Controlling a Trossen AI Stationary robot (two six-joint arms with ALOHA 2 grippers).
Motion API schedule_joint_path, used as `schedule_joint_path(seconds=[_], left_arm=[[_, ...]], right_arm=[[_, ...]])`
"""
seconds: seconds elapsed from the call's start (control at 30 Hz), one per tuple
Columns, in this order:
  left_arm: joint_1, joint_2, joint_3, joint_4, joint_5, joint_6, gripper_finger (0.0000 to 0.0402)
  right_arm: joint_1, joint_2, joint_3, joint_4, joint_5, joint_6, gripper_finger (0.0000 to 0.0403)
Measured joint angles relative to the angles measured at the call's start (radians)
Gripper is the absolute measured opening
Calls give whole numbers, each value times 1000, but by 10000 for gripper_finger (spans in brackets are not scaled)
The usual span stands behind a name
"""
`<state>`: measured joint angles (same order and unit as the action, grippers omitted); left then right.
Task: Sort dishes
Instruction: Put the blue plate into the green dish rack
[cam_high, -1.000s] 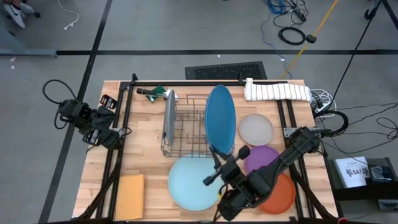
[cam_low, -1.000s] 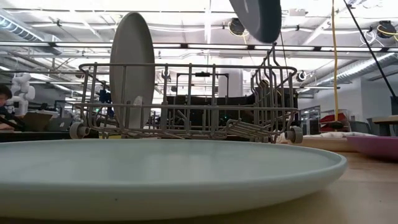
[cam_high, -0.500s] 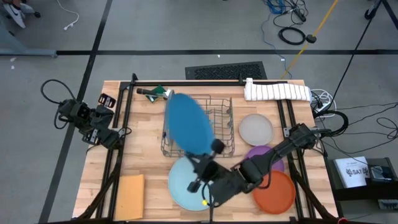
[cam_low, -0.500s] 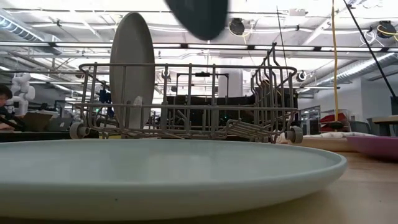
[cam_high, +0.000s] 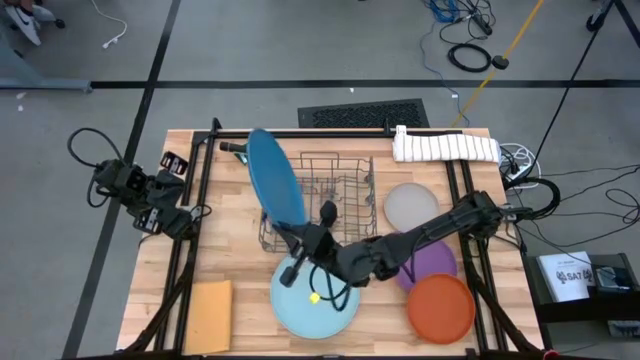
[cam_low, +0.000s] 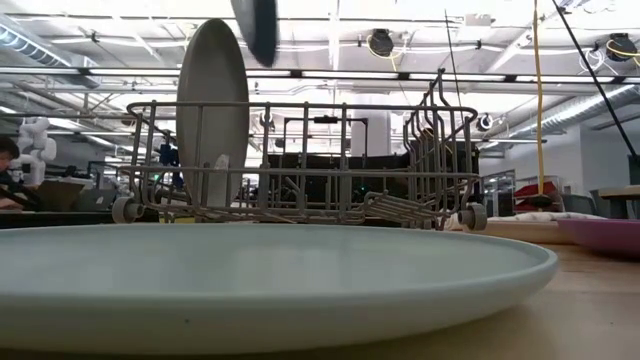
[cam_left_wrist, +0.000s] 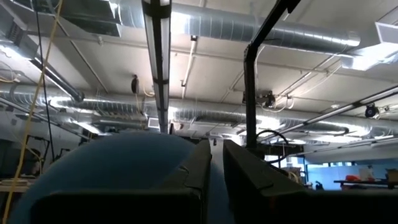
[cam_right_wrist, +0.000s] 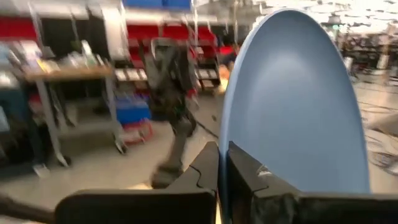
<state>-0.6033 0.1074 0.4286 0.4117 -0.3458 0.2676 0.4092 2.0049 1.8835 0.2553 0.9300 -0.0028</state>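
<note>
In the high view, the right gripper (cam_high: 293, 235) is clamped on the lower edge of the bright blue plate (cam_high: 274, 180). The plate stands on edge above the jaws and hangs over the far-left part of the wire rack (cam_high: 340, 195). The pale teal plate (cam_high: 300, 310) lies flat below the jaws. The light grey plate (cam_high: 412, 207), purple plate (cam_high: 432, 265) and orange plate (cam_high: 440, 308) lie well behind the jaws, along the arm. The left arm (cam_high: 150, 200) waits folded at the table's far left.

In the low view, only the blue plate's bottom edge (cam_low: 255, 25) shows, high above the rack (cam_low: 300, 150). It is just beside the grey-blue plate (cam_low: 212, 100), which already stands in a slot. We judge the step to be racking this plate. We should line its edge up with an empty slot next to the grey-blue one and keep it upright. Then we lower it straight down, so that it neither knocks its neighbour nor lands on a wire.

In the left wrist view, the left gripper (cam_left_wrist: 216, 168) points at the ceiling. It is slightly open.

In the right wrist view, the right gripper (cam_right_wrist: 222, 163) pinches the plate's rim (cam_right_wrist: 292, 99), and the disc rises ahead of the jaws. The grip is thin, so we should release only once the rim has seated.
</note>
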Motion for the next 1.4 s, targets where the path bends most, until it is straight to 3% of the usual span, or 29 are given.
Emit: schedule_joint_path(seconds=[0.17,0.37,0.47,0.83,1.4], left_arm=[[0,0,0,-5,0,-18,45],[0,0,0,-6,0,-26,45],[0,0,0,-6,0,-26,45],[0,0,0,-2,0,-18,45],[0,0,0,-2,0,-16,45]], right_arm=[[-26,0,-121,196,24,15,3],[-9,-2,-261,553,149,-75,3],[-6,-6,-317,684,142,-46,3],[-53,-4,-449,694,130,342,3],[-106,-4,-454,559,114,577,3]])
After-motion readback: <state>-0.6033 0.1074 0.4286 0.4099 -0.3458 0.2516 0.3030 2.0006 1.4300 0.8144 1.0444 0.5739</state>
